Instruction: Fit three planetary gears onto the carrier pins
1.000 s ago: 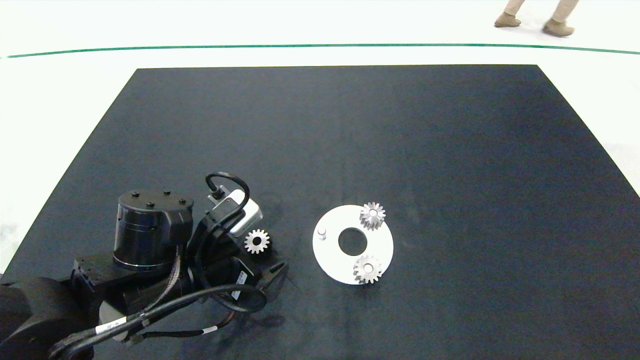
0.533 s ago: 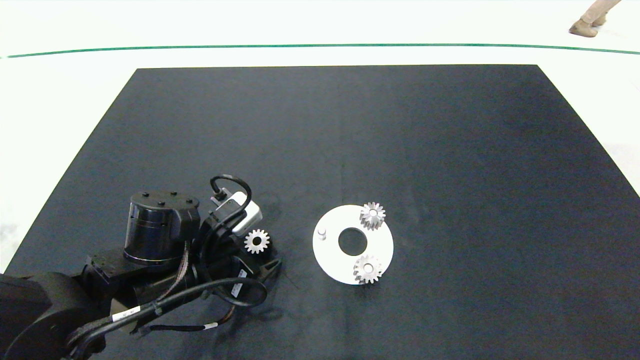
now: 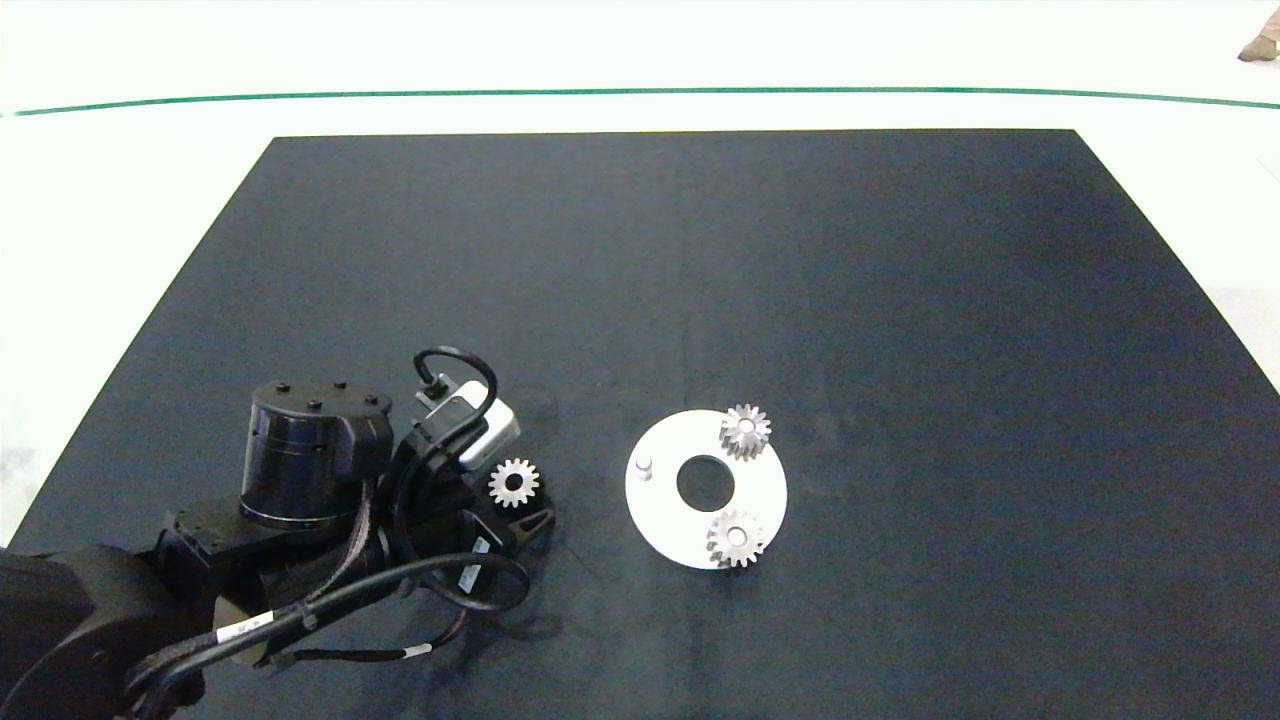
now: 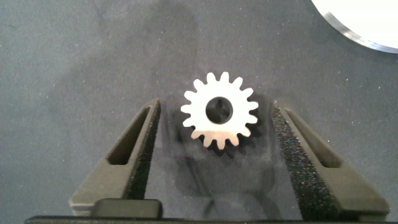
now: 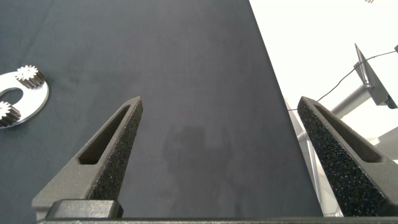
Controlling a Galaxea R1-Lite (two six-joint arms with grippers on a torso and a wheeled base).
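looking down from above, two planetary gears point(image 3: 745, 432) sit on the white disc point(image 3: 662, 520), one carrier pin point(image 3: 644, 465) bare, the third gear point(image 3: 514, 483) on the desk point(image 3: 700, 280) under the left claw point(image 3: 525, 500). from the left wrist, its fingers point(image 4: 134, 158) straddle that gear point(image 4: 219, 118), wide, untouching; closing off-centre on the teeth could skid it away. the right claw point(image 5: 221, 155) hangs wide open, empty, off to the side.

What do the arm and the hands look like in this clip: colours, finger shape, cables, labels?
The left arm is black with a cylindrical joint housing, looped black cables with white labels, and a silver-white wrist camera. The left hand has two dark grey wedge-shaped fingers with slots and rough black foam pads. The right hand has the same fingers; its arm is out of view.
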